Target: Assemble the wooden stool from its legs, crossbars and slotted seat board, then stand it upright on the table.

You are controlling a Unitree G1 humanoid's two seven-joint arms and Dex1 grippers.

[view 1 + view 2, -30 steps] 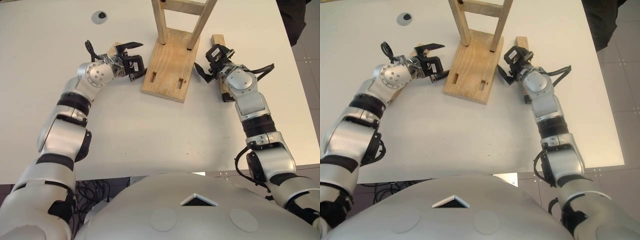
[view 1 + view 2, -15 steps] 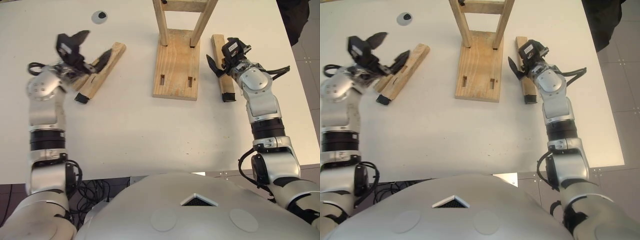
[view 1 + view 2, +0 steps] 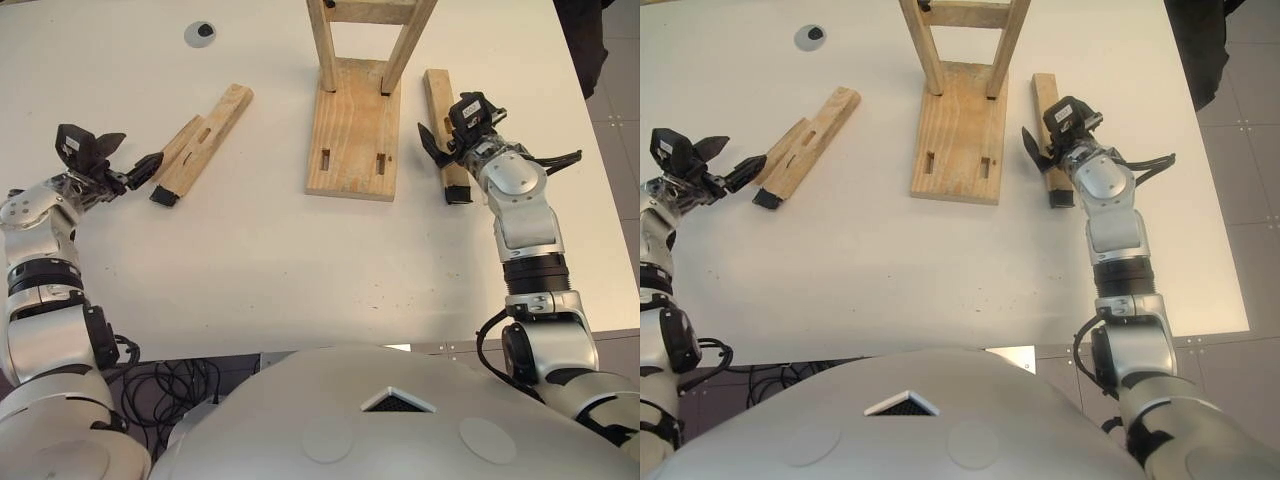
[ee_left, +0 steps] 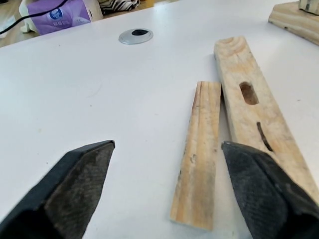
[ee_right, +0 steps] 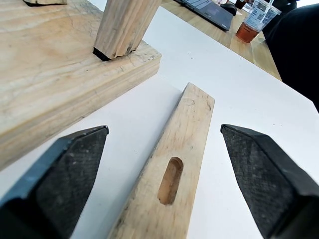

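Observation:
The slotted seat board (image 3: 352, 140) lies flat at mid table. Two legs (image 3: 323, 45) stand in its far slots, joined by a crossbar (image 3: 370, 10); the two near slots are bare. A loose slotted leg (image 3: 215, 125) and a thin crossbar (image 3: 176, 146) lie side by side to the left. My left gripper (image 3: 125, 158) is open, just left of their near ends, holding nothing (image 4: 169, 169). Another loose slotted leg (image 3: 440, 120) lies right of the board. My right gripper (image 3: 1055, 150) is open and straddles it (image 5: 164, 164).
A round cable grommet (image 3: 200, 32) is set in the table at the far left. The table's right edge runs close to the right arm. A cup (image 5: 254, 20) and a laptop sit on another table beyond.
My left gripper has swung away from the seat board to the left, uncovering the loose leg and crossbar. The board has turned straight. My right gripper has shifted from the board's edge over the right loose leg.

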